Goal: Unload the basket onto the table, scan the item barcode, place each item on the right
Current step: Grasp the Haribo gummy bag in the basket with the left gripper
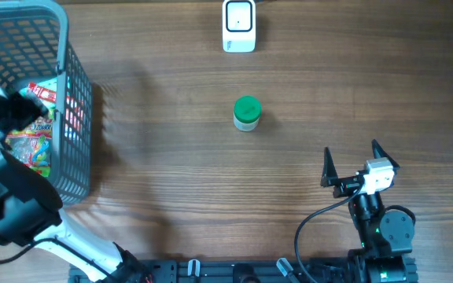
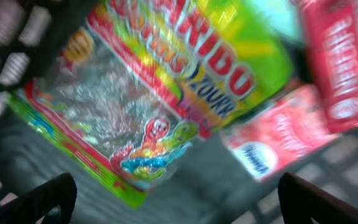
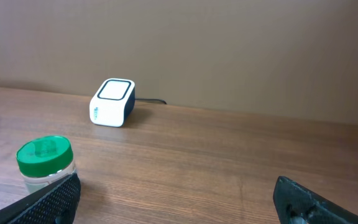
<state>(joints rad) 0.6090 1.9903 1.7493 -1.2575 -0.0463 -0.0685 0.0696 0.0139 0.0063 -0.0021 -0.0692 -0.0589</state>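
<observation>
Gaping left hand (image 2: 179,208) over sweet bags (image 2: 160,93) in grey basket (image 1: 75,118); right hand (image 1: 352,151) spread.

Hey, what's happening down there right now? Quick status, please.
Both open: left gripper above candy bag in basket, right gripper empty. Nothing picked yet. Scanner at far edge, jar in front of it.
</observation>
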